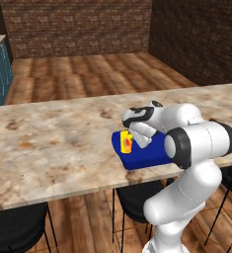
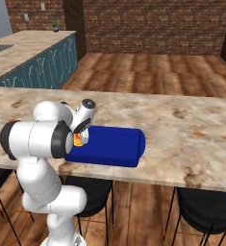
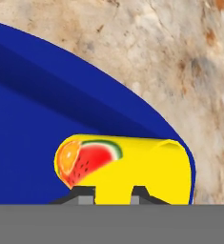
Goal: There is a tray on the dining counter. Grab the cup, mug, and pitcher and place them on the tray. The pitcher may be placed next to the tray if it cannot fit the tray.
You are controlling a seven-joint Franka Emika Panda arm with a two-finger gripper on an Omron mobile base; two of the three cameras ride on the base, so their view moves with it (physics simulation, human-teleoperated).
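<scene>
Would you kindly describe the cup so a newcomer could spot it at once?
Find the long marbled counter and the blue tray near its stool-side edge. At the tray's left end in the left base view stands the cup: small, yellow, handleless, with a watermelon-and-orange picture on its side.

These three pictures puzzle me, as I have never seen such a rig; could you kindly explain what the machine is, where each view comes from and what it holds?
The machine is a white jointed robot arm on a driving base, in a rendered kitchen. Two pictures come from cameras on the base, behind the arm to its left and right, looking down over it. The third comes from a camera on the hand, looking along the two-finger gripper.

Ahead is a long counter with a beige-brown marbled stone top, with black bar stools at it. On it lies a shallow bright blue tray. A small yellow cup with a fruit picture sits at one end of the tray, between the gripper's dark fingertips. The jaws stand narrow about the cup; whether they grip it is unclear.
</scene>
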